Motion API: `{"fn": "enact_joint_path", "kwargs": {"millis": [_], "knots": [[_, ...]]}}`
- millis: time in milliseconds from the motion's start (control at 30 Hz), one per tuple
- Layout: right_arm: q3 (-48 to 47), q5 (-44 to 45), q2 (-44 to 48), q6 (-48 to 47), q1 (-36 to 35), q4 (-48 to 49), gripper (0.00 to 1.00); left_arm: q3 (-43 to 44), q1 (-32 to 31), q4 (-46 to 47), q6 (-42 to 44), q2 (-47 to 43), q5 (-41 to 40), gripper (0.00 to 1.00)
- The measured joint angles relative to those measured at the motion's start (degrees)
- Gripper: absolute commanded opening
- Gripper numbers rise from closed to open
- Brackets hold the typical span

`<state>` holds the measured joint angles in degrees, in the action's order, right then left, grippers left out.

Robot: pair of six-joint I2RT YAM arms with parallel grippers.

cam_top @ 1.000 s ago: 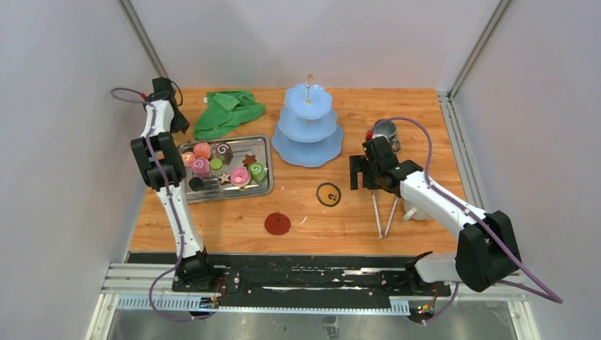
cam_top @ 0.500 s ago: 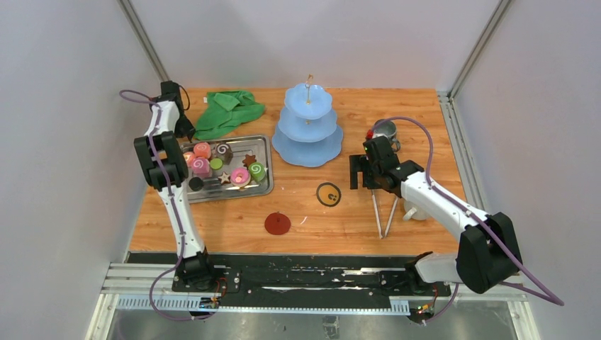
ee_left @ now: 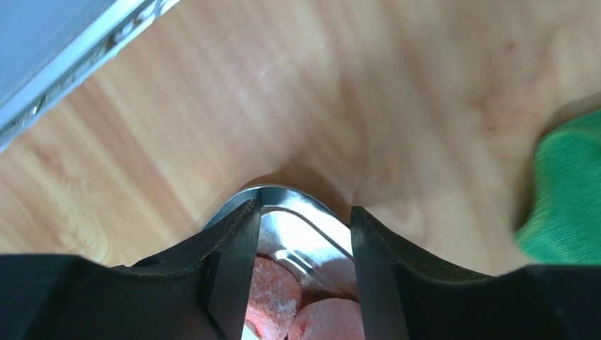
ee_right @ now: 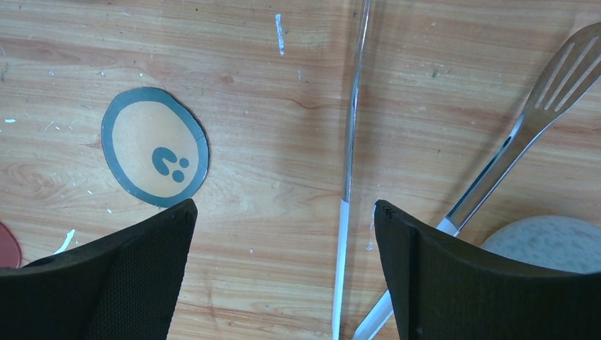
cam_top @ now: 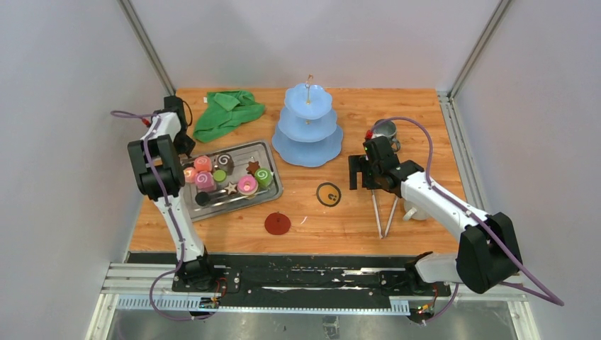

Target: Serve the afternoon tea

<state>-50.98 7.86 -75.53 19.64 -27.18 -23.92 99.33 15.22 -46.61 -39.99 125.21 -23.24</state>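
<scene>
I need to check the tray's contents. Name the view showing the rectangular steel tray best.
Top external: the rectangular steel tray appears nearly whole, toy sweets included. Left wrist shows just one corner; right wrist shows none of it.

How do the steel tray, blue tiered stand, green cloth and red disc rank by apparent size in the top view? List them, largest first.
1. steel tray and blue tiered stand: about alike; the stand rises toward the camera, so unranked.
2. green cloth.
3. red disc.

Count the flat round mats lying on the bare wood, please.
2. The orange mat with a dark ring lies in front of the blue stand. The red mat lies nearer the arms, beside the steel tray. I see no others.
</scene>
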Motion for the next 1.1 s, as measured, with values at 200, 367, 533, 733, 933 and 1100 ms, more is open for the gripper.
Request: {"fn": "enact_joint_path", "kwargs": {"millis": [200,367,533,733,933,1100], "knots": [[0.0,-1.1,0.7,0.0,0.0,-0.1,0.94,-12.3,0.0,2.1,-0.9,-9.8,-1.0,0.56],[0.0,-2.1,3.0,0.0,0.0,-0.2,0.94,-17.4,-0.4,5.2,1.5,-16.2,-0.2,0.61],[0.0,-1.3,6.2,0.0,0.0,-1.1,0.95,-23.3,-4.7,7.8,4.4,-24.0,0.4,0.7],[-0.4,5.3,12.2,0.3,0.0,-4.7,0.96,-29.9,-15.7,9.9,8.4,-37.5,1.4,0.79],[3.1,11.6,18.7,2.5,0.2,-5.9,0.96,-34.8,-23.9,10.9,11.9,-50.8,3.1,0.86],[5.6,7.2,17.8,5.5,1.9,-7.6,0.94,-40.7,-28.4,11.8,14.1,-62.5,6.2,0.88]]}}
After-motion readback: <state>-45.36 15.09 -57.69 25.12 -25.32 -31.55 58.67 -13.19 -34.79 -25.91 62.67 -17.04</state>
